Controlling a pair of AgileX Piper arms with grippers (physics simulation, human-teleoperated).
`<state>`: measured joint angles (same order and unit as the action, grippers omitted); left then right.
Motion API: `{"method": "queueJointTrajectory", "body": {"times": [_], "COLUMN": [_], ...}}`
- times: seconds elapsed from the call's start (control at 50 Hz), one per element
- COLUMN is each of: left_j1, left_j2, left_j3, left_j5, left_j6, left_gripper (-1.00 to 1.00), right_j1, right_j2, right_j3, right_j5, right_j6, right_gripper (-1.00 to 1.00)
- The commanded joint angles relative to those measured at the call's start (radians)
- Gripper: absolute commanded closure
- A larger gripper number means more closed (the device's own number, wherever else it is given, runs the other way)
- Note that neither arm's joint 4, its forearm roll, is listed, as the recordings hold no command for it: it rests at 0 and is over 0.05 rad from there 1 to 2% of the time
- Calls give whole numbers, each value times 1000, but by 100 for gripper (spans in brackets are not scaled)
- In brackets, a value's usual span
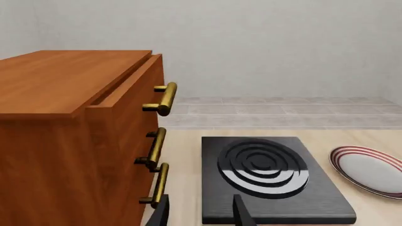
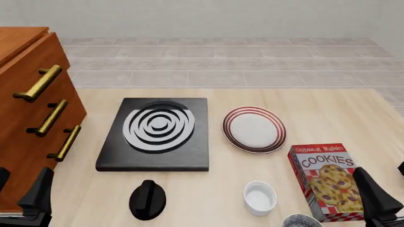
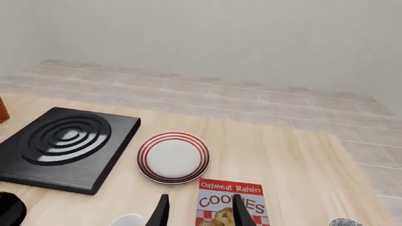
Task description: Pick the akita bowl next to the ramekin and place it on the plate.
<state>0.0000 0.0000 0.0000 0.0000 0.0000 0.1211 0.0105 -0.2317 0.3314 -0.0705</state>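
Observation:
The akita bowl (image 2: pixel 302 221) shows only its speckled top at the front edge of the table, just right of the plain white ramekin (image 2: pixel 260 197); a sliver of another bowl (image 3: pixel 345 222) shows in the right wrist view. The red-striped plate (image 2: pixel 254 129) lies mid-table, behind the ramekin. My right gripper (image 2: pixel 386 182) hangs open at the front right, beside the cookie box, nothing between its fingers (image 3: pixel 240 212). My left gripper (image 2: pixel 22 189) is open at the front left by the cabinet, far from the bowl.
A wooden drawer cabinet (image 2: pixel 28 109) with brass handles fills the left side. A black stove plate (image 2: pixel 158 134) lies left of the plate. A cookie box (image 2: pixel 325 182) lies flat right of the ramekin. A black round object (image 2: pixel 147 199) sits front-centre.

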Motion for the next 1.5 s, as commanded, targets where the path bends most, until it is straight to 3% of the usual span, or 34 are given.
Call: {"method": "queueJointTrajectory", "body": {"times": [0.02, 0.16, 0.42, 0.52, 0.74, 0.84, 0.88, 0.9, 0.92, 0.94, 0.96, 0.98, 1.02, 1.04, 1.06, 1.14, 1.16, 1.2, 1.24, 1.28, 1.5], "left_j1": [0, 0, 0, 0, 0, 0, 0, 0, 0, 0, 0, 0, 0, 0, 0, 0, 0, 0, 0, 0, 0], "left_j2": [0, 0, 0, 0, 0, 0, 0, 0, 0, 0, 0, 0, 0, 0, 0, 0, 0, 0, 0, 0, 0], "left_j3": [0, 0, 0, 0, 0, 0, 0, 0, 0, 0, 0, 0, 0, 0, 0, 0, 0, 0, 0, 0, 0], "left_j5": [0, 0, 0, 0, 0, 0, 0, 0, 0, 0, 0, 0, 0, 0, 0, 0, 0, 0, 0, 0, 0], "left_j6": [0, 0, 0, 0, 0, 0, 0, 0, 0, 0, 0, 0, 0, 0, 0, 0, 0, 0, 0, 0, 0], "left_gripper": [-100, -100, -100, -100, -100, -100, -100, -100, -100, -100, -100, -100, -100, -100, -100, -100, -100, -100, -100, -100, -100], "right_j1": [31, 48, 46, 9, -9, -32, -29, -29, -117, -83, -83, -46, -23, -30, -18, -5, 8, -1, 28, 7, -34], "right_j2": [-7, 7, 101, 124, 214, 255, 240, 240, 233, 225, 225, 253, 265, 258, 264, 271, 278, 278, 289, 289, 325], "right_j3": [-149, -223, -400, -427, -506, -531, -570, -570, -595, -606, -606, -598, -597, -618, -622, -627, -607, -605, -582, -600, -539], "right_j5": [188, 263, 417, 436, 511, 554, 565, 565, 599, 599, 600, 627, 642, 654, 670, 700, 713, 719, 731, 743, 759], "right_j6": [-66, -13, 23, -14, -34, 44, 109, 109, 133, 181, 182, 248, 233, 196, 235, 202, 232, 232, 286, 261, 250], "right_gripper": [-100, -100, -100, -100, -100, -100, -100, -100, -100, -100, -100, -100, -100, -100, -100, -100, -100, -100, -100, -100, -100]}}
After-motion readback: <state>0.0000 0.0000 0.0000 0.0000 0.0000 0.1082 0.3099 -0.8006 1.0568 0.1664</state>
